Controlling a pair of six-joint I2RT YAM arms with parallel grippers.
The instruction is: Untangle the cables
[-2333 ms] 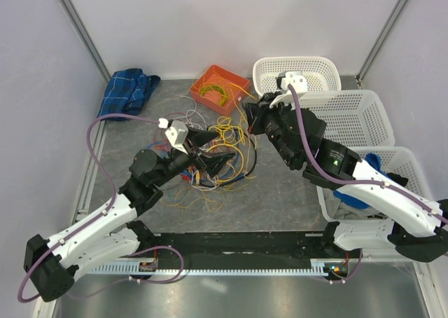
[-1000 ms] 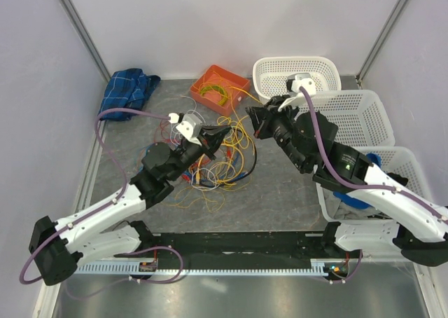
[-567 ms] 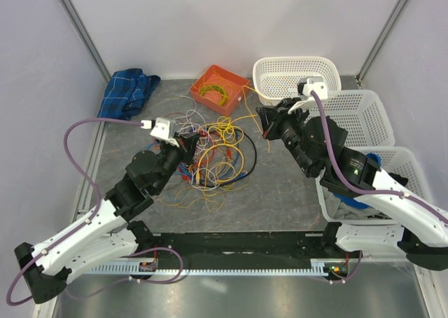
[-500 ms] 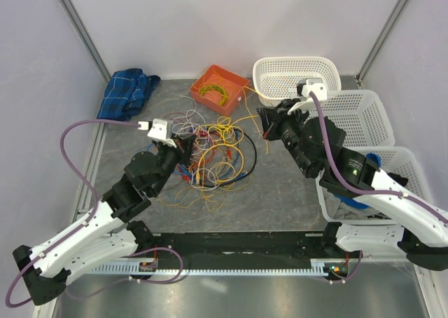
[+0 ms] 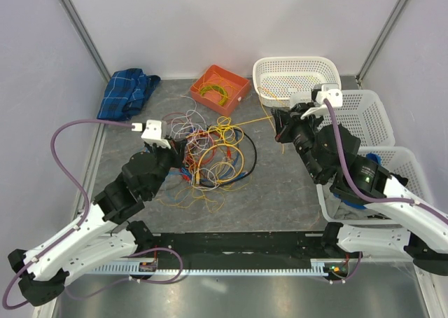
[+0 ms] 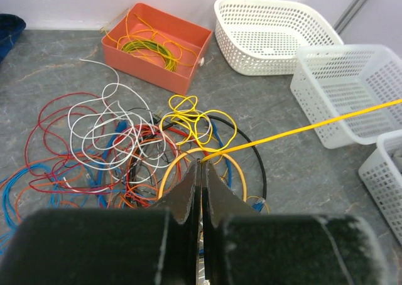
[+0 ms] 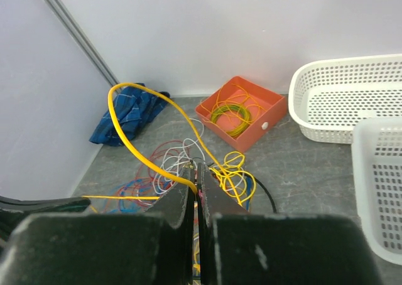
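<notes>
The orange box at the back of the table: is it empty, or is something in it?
Not empty. Yellow and green wires lie coiled inside the orange box.

Light is bright, even and diffuse from overhead in all three views: only faint, soft-edged shadows fall on the grey surface (image 5: 280, 192) beneath the arms, the walls read pale lilac, and the only glare is a dull sheen on the metal strip (image 5: 231, 293) at the near edge. In both wrist views the dark housings of the left hand (image 6: 200, 167) and right hand (image 7: 195, 171) are blurred in the foreground. The yellow cable (image 6: 301, 129) and white basket (image 6: 270, 27) beyond are in crisp focus, with mild wide-angle stretch toward the frame edges.
</notes>
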